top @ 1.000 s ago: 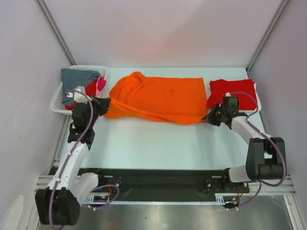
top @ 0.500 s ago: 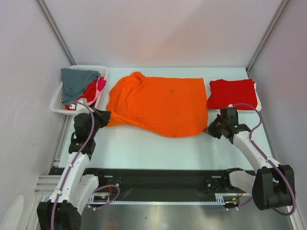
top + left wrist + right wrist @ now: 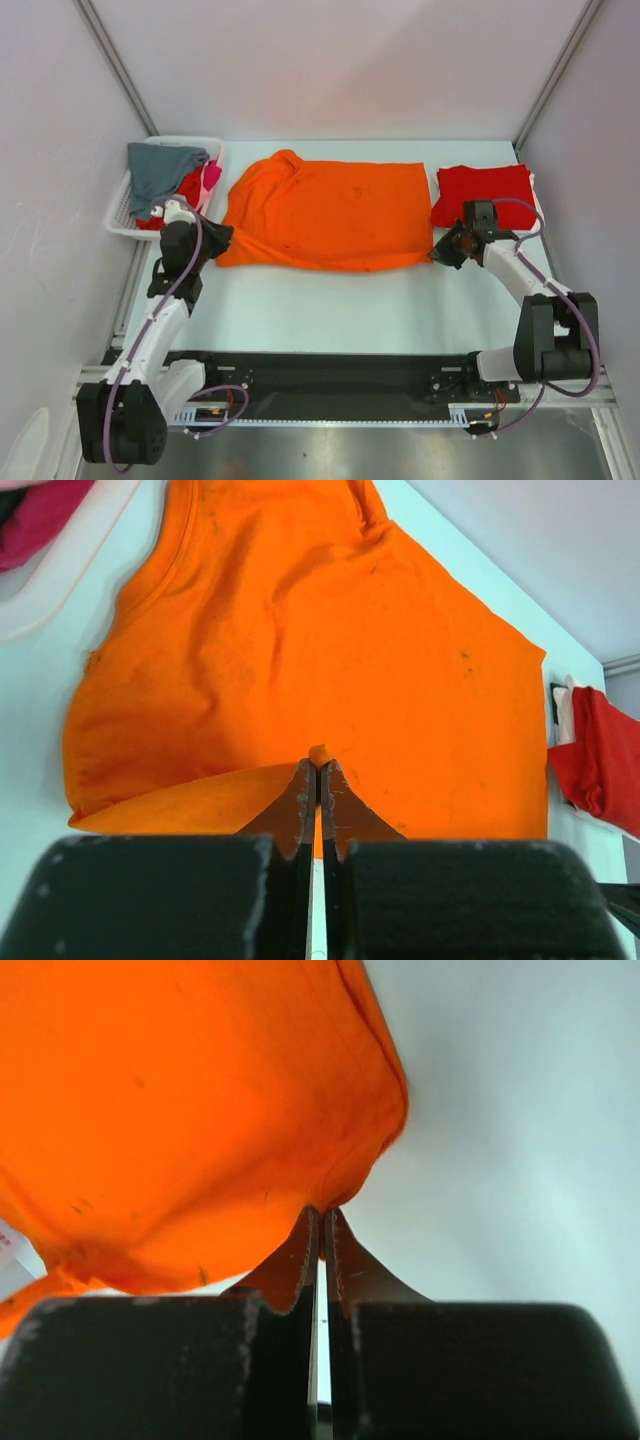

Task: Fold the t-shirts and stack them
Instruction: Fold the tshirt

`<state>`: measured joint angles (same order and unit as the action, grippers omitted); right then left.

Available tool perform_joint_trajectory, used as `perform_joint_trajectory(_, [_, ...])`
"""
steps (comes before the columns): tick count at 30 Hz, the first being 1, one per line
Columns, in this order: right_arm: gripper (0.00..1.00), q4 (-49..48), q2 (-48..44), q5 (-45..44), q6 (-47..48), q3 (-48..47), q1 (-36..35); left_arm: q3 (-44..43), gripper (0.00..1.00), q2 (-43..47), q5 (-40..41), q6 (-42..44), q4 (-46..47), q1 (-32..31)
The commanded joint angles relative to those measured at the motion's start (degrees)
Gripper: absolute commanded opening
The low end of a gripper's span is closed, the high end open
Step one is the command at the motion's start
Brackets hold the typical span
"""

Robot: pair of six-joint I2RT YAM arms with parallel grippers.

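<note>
Spread flat in the middle of the worktop: an orange t-shirt, neck end to the left. Pinched at its near left corner by the left tool, tips pressed tight together with a little bit of orange cloth between them. Close to that tool, a flap of the cloth folded over on itself. Pinched at its near right corner by the right tool, also squeezed tight on the cloth edge. Just beside the right tool, at the far right of the worktop, a folded red t-shirt, lying flat. At the far left, a white basket with a grey t-shirt on top, and some red cloth and pink cloth peeking out beside it.
</note>
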<state>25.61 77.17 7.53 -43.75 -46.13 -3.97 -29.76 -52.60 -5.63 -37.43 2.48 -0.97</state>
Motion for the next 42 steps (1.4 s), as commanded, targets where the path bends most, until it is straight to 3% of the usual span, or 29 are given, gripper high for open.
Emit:
perform_joint_trajectory(1, [0.0,-0.8,3.2,2.4,1.4,-4.8,1.8,-4.9,0.01,-1.5,1.5,0.8,4.2,0.2])
perform_joint_trajectory(28, [0.0,-2.0,24.6,4.2,-2.8,-23.3,3.4,-21.2,0.0,-26.6,0.1,-0.5,13.0,0.1])
perform_joint_trajectory(42, [0.0,-3.2,26.0,2.8,-5.7,-24.3,3.5,-28.1,0.0,-35.7,-2.4,0.7,15.0,0.1])
